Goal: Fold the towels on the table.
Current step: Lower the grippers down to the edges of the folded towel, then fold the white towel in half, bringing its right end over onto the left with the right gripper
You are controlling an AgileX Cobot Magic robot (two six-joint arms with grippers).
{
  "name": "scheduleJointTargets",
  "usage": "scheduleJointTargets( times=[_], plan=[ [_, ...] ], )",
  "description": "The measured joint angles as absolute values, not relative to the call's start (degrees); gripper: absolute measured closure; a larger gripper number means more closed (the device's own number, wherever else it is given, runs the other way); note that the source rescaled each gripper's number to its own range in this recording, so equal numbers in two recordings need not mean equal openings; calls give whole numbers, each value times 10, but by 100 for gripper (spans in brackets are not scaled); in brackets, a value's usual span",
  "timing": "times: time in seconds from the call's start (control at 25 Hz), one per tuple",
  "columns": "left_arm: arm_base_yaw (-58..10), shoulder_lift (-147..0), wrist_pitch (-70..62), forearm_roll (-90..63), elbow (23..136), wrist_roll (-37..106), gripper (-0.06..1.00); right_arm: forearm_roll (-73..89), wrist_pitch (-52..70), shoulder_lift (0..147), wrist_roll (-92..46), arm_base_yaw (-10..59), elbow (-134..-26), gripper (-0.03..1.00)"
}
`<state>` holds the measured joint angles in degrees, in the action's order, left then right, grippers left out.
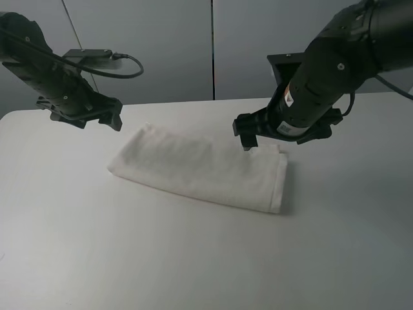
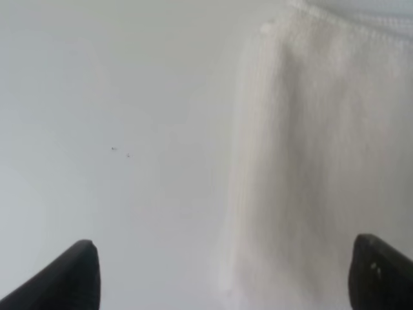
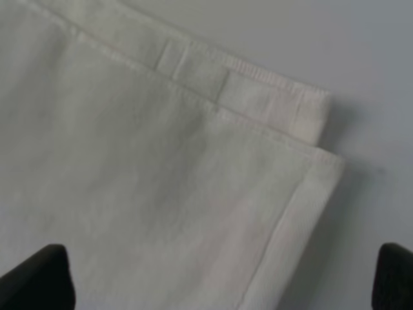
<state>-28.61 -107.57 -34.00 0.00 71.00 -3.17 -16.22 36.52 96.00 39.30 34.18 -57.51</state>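
Observation:
The white terry towel [image 1: 200,166] lies folded into a long strip on the white table [image 1: 77,232], running from far left to near right. My left gripper [image 1: 103,119] hangs open and empty above the table just beyond the towel's left end; the left wrist view shows that towel end [image 2: 322,161] between its two fingertips [image 2: 71,278]. My right gripper [image 1: 248,139] hangs open and empty over the towel's right part; the right wrist view shows the layered towel corner [image 3: 284,129] with its woven border band. A white label shows on my right gripper.
A black box-like part sits on the right arm. A grey panelled wall [image 1: 213,45] rises behind the table. A cable [image 1: 122,64] loops off the left arm.

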Motion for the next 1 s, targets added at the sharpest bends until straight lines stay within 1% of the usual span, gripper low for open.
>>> scheduleJointTargets(
  times=[0.2,0.32,0.48,0.72,1.0],
  plan=[
    [-286,-1148,-415,0,795,-26,-5,-89,423,964,331,313,-601,-3],
    [-286,-1194,-456,0,839,-16,-5,-81,440,964,317,306,-602,-3],
    [-286,-1247,-470,0,879,-7,-5,-80,447,964,309,306,-602,-3],
    [-286,-1290,-488,15,893,0,-5,-79,448,976,306,306,-602,-3],
    [-286,-1293,-493,33,898,0,-5,-62,438,1046,308,303,-602,-3]
  ],
)
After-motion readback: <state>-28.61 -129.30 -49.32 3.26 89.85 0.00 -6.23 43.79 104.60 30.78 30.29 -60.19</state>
